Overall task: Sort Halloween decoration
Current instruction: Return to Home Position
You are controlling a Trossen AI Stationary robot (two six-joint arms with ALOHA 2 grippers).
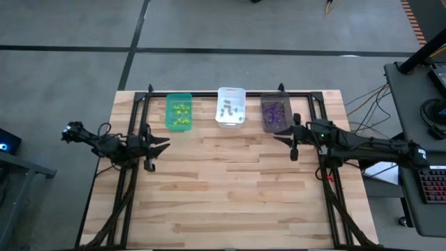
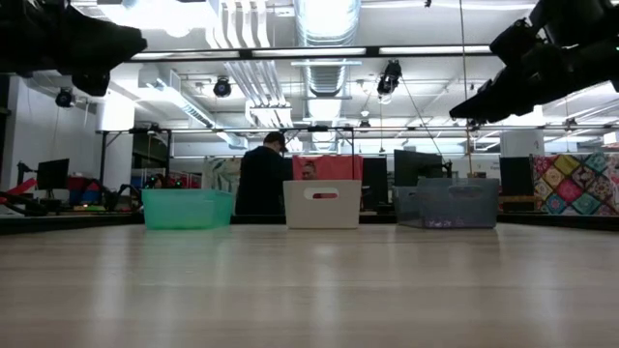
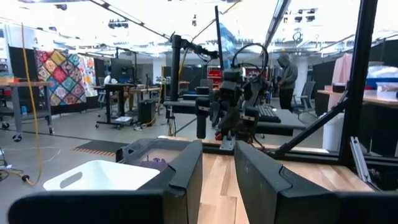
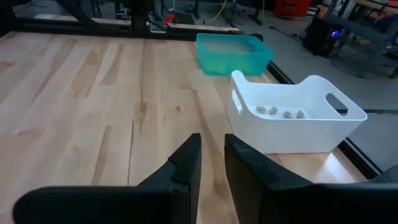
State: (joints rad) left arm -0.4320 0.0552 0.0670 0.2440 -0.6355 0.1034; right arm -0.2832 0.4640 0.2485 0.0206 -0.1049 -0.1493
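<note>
Wooden table (image 1: 230,181), trinkets (image 1: 180,110) sorted in three bins (image 1: 231,90)

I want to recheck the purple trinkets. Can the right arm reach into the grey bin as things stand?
Probably yes: the right gripper hangs just beside the grey bin, which is open-topped, with nothing between them.

I'm not finding any readable text, brand or number anywhere here. The green bin (image 1: 179,111), white bin (image 1: 231,106) and grey bin (image 1: 277,113) are showing plain sides, and everything farther back in the room is coming through too small to read.
</note>
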